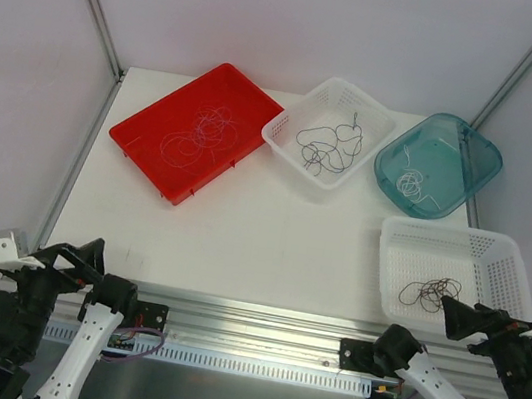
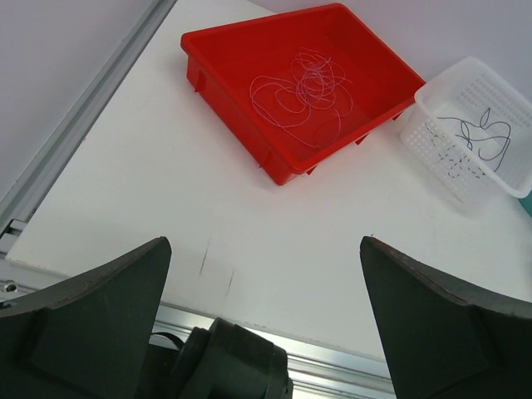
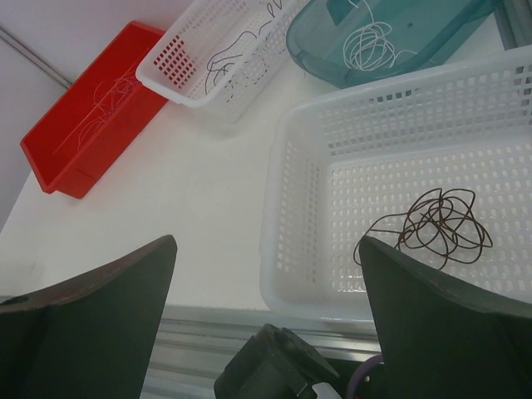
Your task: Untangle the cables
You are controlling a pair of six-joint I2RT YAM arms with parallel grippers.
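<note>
Lying on white worktop (image 1: 240,236): four thin looped cables, one per container. Pale purple cable (image 1: 200,134) in red tray (image 1: 144,138), black cable (image 1: 327,144) in far mesh basket (image 1: 280,131), whitish cable (image 1: 412,182) in teal tub (image 1: 480,158), dark-red cable (image 1: 430,293) in near mesh basket (image 1: 502,241). Each is a loose scribble of loops.

L wrist view: red tray + far basket only. R wrist view: all four.

Tray is smooth opaque plastic, baskets perforated, tub translucent w/ rounded corners.

Left claw (image 2: 262,245) & right claw (image 3: 266,241) both spread wide, gripping nothing.

No text, label, brand, number or sign can be read on anything here
</note>
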